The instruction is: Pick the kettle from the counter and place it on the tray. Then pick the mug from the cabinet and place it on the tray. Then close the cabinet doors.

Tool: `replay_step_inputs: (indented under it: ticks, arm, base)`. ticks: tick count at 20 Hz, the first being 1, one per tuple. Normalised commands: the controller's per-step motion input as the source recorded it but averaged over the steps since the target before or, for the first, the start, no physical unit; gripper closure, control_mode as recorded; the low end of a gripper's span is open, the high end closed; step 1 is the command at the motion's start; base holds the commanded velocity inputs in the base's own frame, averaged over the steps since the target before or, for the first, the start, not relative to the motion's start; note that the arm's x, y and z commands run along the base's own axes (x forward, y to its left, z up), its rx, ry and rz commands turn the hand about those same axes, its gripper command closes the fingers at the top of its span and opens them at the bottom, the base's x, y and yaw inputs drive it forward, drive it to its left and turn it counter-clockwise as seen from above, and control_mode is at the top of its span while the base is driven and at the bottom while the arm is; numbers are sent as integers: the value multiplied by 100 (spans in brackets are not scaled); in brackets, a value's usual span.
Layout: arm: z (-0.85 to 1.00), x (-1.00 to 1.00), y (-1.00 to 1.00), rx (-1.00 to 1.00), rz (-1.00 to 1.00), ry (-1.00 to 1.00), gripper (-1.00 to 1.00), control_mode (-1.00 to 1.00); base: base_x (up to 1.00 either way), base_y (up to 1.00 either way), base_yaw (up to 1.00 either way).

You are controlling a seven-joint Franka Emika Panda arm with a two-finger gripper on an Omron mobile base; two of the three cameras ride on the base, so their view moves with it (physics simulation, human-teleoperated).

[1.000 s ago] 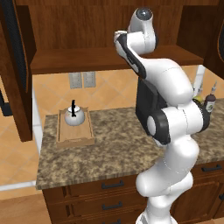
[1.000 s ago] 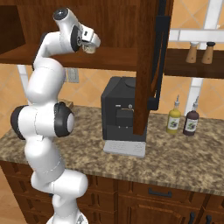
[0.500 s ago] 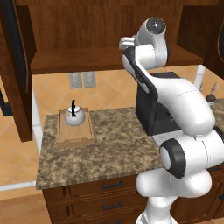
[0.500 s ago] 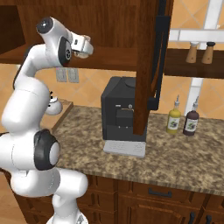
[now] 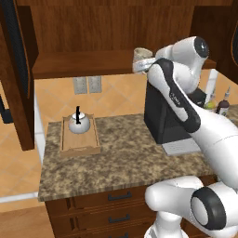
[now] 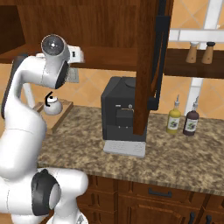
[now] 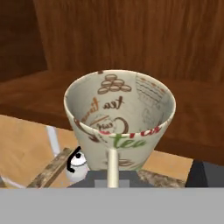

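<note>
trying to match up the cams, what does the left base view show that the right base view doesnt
Left base view: the mug in the shut gripper at the cabinet shelf, the whole tray, and two wall outlets.

Right base view: two sauce bottles on the counter, salt and pepper grinders on a side shelf, and the open cabinet door in front of the coffee machine.

Both: the kettle sitting on the tray, the coffee machine, the counter.

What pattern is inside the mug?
Cream mug with brown tea lettering and doodles; hand view shows it best.
</note>
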Motion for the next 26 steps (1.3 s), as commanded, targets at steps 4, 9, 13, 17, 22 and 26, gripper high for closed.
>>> replay_step_inputs:
  ticks: [4,9,13,17,22,26]
  arm:
    - [-21,-42,20,-17,99,2,100,-100]
    - [-76,-15,69,-10,52,11,100,-100]
    - [-100,-19,87,-13,28,9,100,-100]
    - [-100,0,87,-14,22,11,100,-100]
    - [-100,11,77,-9,14,11,100,-100]
    - [-95,37,53,-3,9,9,100,-100]
  base:
    - [0,0,0]
    - [0,0,0]
    - [0,0,0]
    - [0,0,0]
    - [0,0,0]
    - [0,0,0]
